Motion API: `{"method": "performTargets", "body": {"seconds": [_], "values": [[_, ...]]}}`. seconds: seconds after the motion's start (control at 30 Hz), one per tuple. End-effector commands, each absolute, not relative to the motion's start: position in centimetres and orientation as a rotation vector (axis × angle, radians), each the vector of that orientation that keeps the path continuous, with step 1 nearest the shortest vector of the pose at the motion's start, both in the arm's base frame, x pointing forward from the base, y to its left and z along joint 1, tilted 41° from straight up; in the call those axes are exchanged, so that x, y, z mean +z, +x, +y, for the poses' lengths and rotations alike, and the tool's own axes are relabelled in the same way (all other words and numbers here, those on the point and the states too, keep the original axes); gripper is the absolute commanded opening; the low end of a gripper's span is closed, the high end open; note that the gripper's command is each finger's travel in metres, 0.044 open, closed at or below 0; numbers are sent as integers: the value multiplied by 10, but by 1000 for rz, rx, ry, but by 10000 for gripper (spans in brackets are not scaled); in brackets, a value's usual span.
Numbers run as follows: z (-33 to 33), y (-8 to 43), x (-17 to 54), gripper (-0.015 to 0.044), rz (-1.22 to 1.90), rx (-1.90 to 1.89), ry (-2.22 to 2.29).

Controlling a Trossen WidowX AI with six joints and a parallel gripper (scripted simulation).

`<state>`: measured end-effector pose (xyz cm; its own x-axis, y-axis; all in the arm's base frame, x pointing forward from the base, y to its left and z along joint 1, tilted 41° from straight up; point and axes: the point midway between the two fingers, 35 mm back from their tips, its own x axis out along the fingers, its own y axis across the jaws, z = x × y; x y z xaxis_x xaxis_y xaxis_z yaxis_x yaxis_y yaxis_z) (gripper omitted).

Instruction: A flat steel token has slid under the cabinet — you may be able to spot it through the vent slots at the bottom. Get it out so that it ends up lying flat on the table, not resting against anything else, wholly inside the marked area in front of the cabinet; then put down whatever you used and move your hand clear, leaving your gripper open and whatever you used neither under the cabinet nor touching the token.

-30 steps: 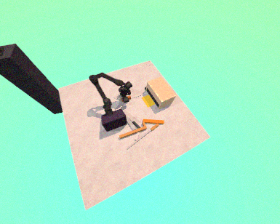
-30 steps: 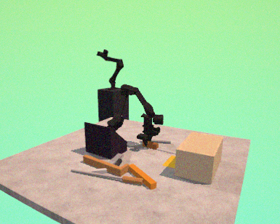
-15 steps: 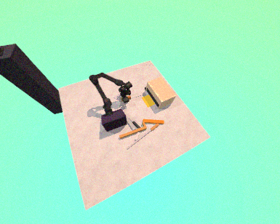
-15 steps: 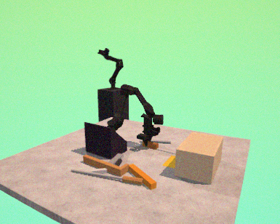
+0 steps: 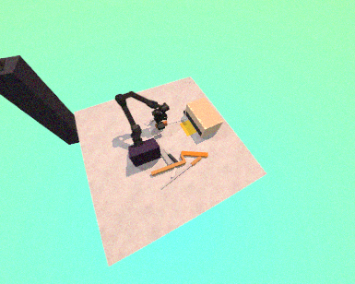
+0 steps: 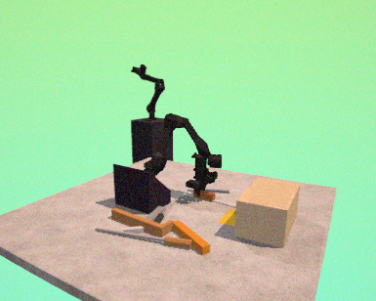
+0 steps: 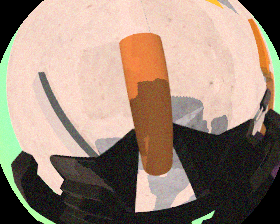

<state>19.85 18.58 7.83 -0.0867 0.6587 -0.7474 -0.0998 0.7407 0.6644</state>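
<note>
As gripper (image 5: pixel 161 126) (image 6: pixel 197 193) (image 7: pixel 152 129) grips, orange handle (image 5: pixel 165 123) (image 6: pixel 207 195) (image 7: pixel 147 90), lengthwise toward cabinet (image 5: pixel 205 116) (image 6: pixel 263 210)

A robotics test bench, by the look of it — a jointed black arm (image 5: pixel 126 112) (image 6: pixel 188 129) on a mottled surface (image 5: pixel 122 207) (image 6: pixel 61 254), a second arm (image 6: pixel 155 93) on a dark pedestal (image 5: pixel 39 97) (image 6: pixel 140 139) behind

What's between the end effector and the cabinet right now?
The thin rod of the held orange-handled tool and the yellow marked area, by the cabinet; the top view shows both.
</note>
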Motion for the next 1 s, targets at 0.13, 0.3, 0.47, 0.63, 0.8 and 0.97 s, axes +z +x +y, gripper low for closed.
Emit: {"method": "performTargets", "body": {"seconds": [0.13,0.3,0.47,0.63,0.8,0.97], "values": [[187,210,78,0,1546,657,486],[188,216,78,0,1547,653,489],[188,222,78,0,1548,651,491],[189,228,78,0,1549,649,493],[190,234,78,0,1549,648,494],[191,240,78,0,1549,647,495]]}}
